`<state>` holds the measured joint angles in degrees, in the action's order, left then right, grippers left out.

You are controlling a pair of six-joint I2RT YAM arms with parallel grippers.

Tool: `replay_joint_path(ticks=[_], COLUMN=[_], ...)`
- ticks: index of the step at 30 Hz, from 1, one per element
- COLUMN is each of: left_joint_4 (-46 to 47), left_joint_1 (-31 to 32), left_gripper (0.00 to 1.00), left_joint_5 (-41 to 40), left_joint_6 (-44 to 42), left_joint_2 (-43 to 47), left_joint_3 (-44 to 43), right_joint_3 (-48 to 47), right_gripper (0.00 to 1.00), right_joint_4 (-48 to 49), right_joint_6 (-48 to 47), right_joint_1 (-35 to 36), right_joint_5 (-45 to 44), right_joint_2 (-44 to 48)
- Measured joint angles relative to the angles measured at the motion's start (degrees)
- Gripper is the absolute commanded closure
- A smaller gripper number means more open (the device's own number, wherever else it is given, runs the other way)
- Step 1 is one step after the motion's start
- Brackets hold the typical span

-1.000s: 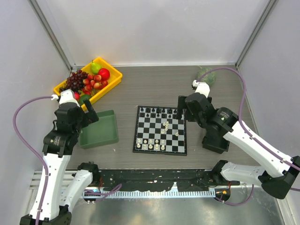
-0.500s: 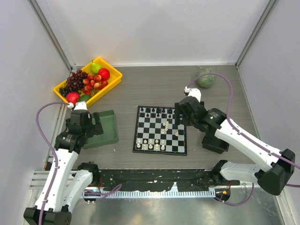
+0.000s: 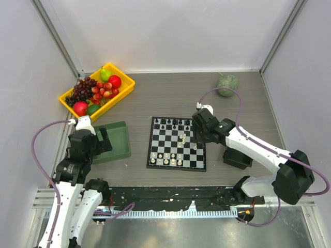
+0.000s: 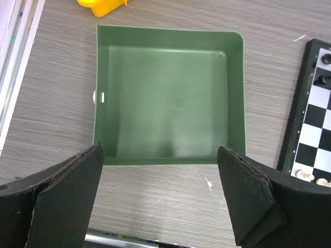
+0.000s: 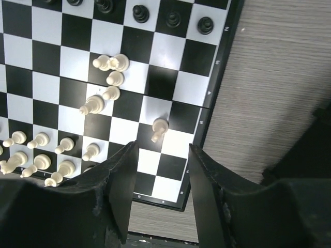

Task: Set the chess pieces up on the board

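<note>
Right gripper (image 5: pixel 161 155): jaws partly apart with nothing between them. It hangs low over the right part of the board (image 5: pixel 221 67), fingers pointing down at the squares.
Lone cream piece (image 5: pixel 159 129): stands upright on a square just past the gap of the right fingers and touches neither of them.
Cream cluster (image 5: pixel 111 77): several cream pieces bunched close together toward the middle of the board, on squares that adjoin.
Cream rows (image 5: pixel 41 155): more cream pieces line up in two short rows by the near edge, on the left half of the board.
Black pieces (image 5: pixel 140 13): set in two rows along the far edge.
Board: lies flat on the table (image 3: pixel 170 98), in front of the two arm bases and between them.
Left gripper (image 4: pixel 160 155): jaws spread wide and holding nothing. It hovers above the green tray (image 4: pixel 165 103).
Green tray: sits left of the board, with a strip of table between them.
Yellow tray (image 3: pixel 126 82): at the far left of the table, beyond the green tray. It holds red and green fruit and dark grapes.
Green round thing (image 3: pixel 227 85): at the far right of the table, well apart from the board.
</note>
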<state>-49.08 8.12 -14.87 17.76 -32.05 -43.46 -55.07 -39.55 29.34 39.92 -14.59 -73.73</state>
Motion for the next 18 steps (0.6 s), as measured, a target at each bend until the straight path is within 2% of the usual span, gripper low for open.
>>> replay_joint_path(ticks=[5,13,18], left_joint_4=[1.9,3.3,3.3], left_joint_1=[0.0,0.0,0.0], left_gripper=[0.01,0.01,0.01], left_joint_5=[1.2,2.9,3.2], left_joint_6=[0.1,0.0,0.0], left_joint_2=[4.0,3.9,3.6], left_joint_3=[1.9,2.4,2.4], right_joint_3=[0.3,1.9,-2.0], right_gripper=[0.53,0.56,0.58], right_joint_4=[2.0,5.7,6.5], right_joint_6=[0.1,0.0,-0.9], right_joint_1=[0.0,0.0,1.3], right_joint_5=[3.4,8.8,10.8], right_joint_2=[-2.5,-4.3,-9.9])
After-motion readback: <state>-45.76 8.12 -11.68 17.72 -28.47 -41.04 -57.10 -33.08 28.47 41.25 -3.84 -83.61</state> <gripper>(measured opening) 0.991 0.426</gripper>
